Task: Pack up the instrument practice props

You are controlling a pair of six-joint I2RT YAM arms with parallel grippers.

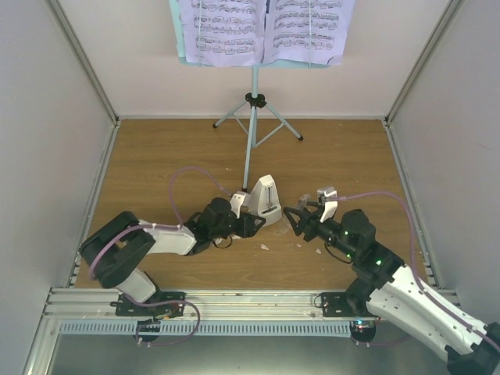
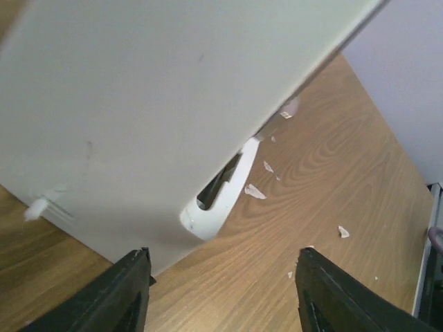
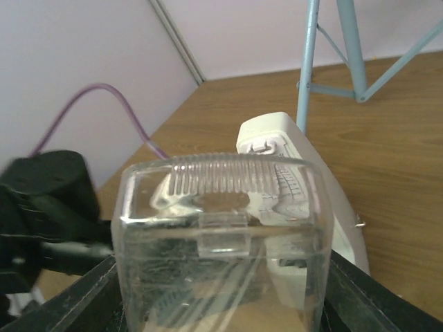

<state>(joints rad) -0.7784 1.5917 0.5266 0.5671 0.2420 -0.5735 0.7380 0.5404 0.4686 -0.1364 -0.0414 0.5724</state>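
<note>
Clear cover (image 3: 220, 228) between jaws of right gripper (image 3: 223, 304)

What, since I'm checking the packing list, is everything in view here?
music stand: 1, pale blue, back centre, on tripod legs
sheet-music pages: 2, white with black print, on the stand's desk
metronome: 1, white, table centre, near side of the stand
clear cover: 1, transparent, gripped, facing the metronome
crumbs: several, white, on the wood near the metronome
table: 1, brown wood
left gripper: 1, black, open, by the metronome
right gripper: 1, black, shut on the clear cover
</note>
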